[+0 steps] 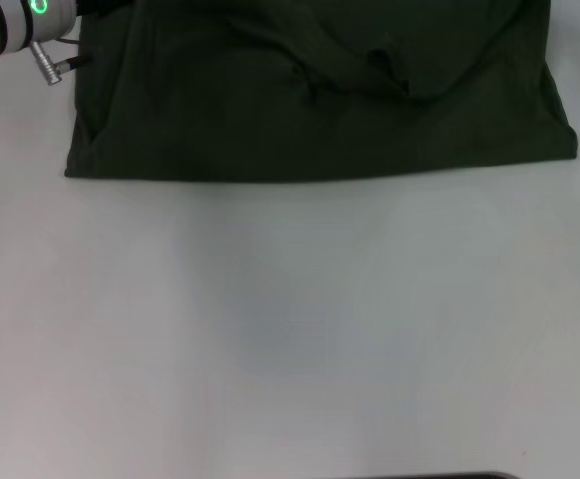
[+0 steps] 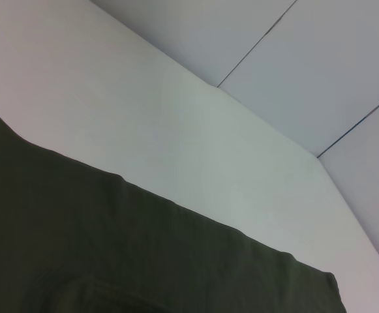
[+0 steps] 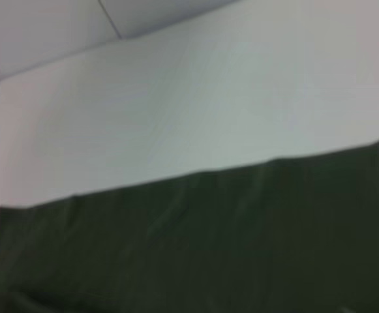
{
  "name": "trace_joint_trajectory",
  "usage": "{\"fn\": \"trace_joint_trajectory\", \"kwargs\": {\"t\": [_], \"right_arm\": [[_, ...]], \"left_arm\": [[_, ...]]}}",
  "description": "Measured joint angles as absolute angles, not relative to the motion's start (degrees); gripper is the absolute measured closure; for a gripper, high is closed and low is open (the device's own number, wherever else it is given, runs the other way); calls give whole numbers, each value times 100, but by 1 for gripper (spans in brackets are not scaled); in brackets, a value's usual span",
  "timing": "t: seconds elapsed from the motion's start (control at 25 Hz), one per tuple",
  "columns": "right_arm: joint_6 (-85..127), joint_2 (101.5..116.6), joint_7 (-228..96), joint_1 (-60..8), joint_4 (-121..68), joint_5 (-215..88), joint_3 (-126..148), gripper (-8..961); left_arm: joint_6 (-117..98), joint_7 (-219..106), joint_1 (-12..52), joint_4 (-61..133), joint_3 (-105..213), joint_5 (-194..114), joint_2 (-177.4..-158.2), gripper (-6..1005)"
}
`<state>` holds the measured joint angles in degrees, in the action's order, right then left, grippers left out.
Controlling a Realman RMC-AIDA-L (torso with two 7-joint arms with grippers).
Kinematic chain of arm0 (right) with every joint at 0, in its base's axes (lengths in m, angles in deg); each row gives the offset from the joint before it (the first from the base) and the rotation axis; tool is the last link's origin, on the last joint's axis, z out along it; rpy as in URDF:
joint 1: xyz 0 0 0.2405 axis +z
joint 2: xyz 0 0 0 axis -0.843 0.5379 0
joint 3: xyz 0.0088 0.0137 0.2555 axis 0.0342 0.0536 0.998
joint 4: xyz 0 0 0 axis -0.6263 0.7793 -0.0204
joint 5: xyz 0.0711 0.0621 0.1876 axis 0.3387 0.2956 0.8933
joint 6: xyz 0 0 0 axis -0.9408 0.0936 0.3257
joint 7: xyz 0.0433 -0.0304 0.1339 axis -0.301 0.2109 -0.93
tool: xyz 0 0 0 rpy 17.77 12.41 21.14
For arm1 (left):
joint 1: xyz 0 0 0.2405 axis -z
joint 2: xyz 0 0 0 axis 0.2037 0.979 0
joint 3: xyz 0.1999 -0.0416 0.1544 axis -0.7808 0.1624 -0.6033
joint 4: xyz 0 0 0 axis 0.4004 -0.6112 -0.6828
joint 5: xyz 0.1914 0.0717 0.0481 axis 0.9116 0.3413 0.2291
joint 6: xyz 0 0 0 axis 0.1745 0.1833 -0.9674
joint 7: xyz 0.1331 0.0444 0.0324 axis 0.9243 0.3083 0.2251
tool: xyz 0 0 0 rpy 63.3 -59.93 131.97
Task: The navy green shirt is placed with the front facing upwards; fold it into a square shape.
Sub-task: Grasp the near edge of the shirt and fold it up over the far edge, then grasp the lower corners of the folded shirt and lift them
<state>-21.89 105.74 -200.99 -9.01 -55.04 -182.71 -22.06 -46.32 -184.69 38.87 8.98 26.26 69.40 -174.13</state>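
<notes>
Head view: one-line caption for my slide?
Navy green shirt lies plain side up on the white table, left arm at its corner.

All views share shirt hem

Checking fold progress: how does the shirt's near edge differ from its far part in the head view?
The navy green shirt has a near edge that lies straight and flat along the white table; its far part is rumpled, with a raised fold and creases near the middle. The near edge shows both corners, while the far part runs out of the picture. Both are plain dark green, no lettering showing. The left arm sits above the shirt's far left corner.
</notes>
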Motion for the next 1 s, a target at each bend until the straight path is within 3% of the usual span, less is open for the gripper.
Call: {"fn": "trace_joint_trajectory", "kwargs": {"t": [0.08, 0.28, 0.68, 0.76, 1.0], "right_arm": [[-2456, 10503, -20238, -877, -5535, -18360, -2215, 105], [-2714, 10407, -20488, -870, -5632, -18594, -2281, 104], [-3031, 10407, -20497, -845, -5692, -18637, -2289, 111], [-3464, 10392, -20496, -867, -5832, -18631, -2267, 112], [-4776, 10394, -20488, -1337, -6525, -18617, -2109, 114]], "left_arm": [[-4652, -18469, 3887, 898, 2631, 6934, -17413, 444], [-4686, -18469, 3889, 883, 2632, 6930, -17412, 444], [-4887, -18479, 3884, 879, 2612, 6931, -17377, 444], [-5252, -18525, 3850, 875, 2600, 6954, -17274, 444], [-7153, -19015, 3408, 814, 2517, 6987, -16523, 445]]}}
